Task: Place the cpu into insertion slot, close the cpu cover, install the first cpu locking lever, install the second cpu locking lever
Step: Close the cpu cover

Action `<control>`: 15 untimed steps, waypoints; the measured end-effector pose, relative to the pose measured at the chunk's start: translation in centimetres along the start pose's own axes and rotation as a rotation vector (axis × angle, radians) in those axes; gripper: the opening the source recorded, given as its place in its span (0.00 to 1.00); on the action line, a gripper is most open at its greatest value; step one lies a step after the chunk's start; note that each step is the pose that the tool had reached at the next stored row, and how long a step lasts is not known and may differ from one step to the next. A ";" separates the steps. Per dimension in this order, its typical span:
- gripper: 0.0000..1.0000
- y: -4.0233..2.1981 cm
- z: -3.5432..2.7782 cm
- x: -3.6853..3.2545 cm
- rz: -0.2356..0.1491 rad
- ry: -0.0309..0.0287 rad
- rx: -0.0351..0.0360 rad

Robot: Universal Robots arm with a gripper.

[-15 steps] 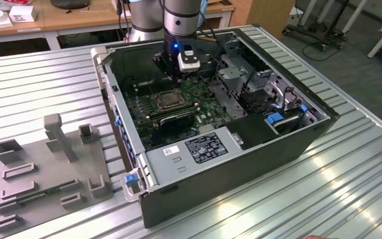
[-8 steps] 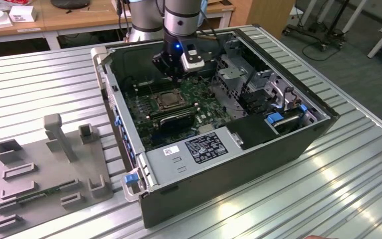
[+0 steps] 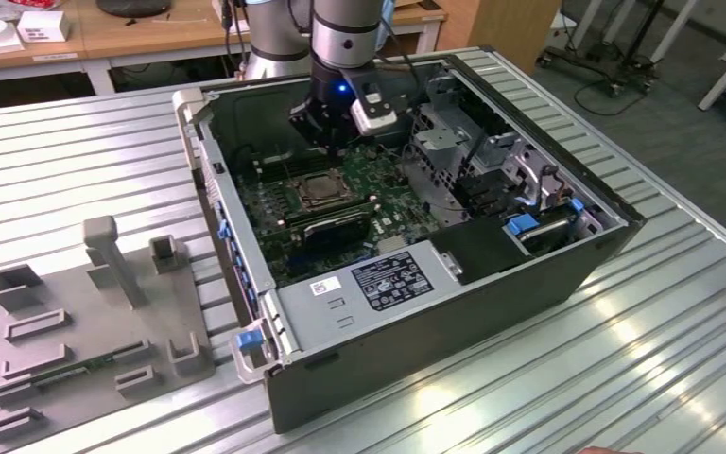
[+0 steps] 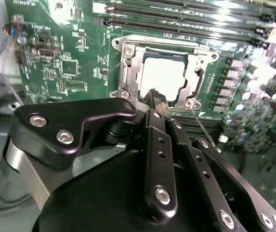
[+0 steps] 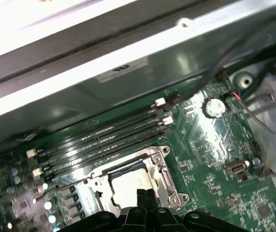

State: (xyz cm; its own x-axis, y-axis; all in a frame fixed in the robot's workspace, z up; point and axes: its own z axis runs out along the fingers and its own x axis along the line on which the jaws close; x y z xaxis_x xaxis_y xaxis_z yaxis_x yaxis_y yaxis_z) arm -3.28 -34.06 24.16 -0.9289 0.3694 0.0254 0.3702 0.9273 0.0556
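Pincer (image 3: 326,142) on the single arm hung inside the open computer case (image 3: 490,303), which lay on its side on the ribbed metal bench (image 3: 73,161); in the second wrist view its two black fingertips (image 4: 153,94) were pressed narrowly together with nothing visible between them, the pincer (image 4: 158,96) poised just over the near edge of the insertion slot (image 4: 197,83); the cpu (image 4: 163,75) sat in that slot, its pale metal top showing through the cut-out of the cpu cover (image 4: 128,57), which lay flat around it; in the first wrist view the pincer (image 5: 145,195) met the same edge, with the cpu (image 5: 128,186) and the cpu cover (image 5: 159,166) just beyond its tips; the slot was set into the green motherboard (image 4: 65,63), near the long black memory slots (image 5: 104,140); on the exterior view's left, well apart from the case, a grey fixture block (image 3: 98,312) stood on the bench.
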 end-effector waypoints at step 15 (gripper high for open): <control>0.11 0.00 0.03 0.00 -0.274 0.0141 0.0104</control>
State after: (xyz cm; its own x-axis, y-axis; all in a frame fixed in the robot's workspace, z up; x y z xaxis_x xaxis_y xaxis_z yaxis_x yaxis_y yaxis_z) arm -3.28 -34.06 24.13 -0.9943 0.1040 0.0248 0.1052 0.9931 0.0520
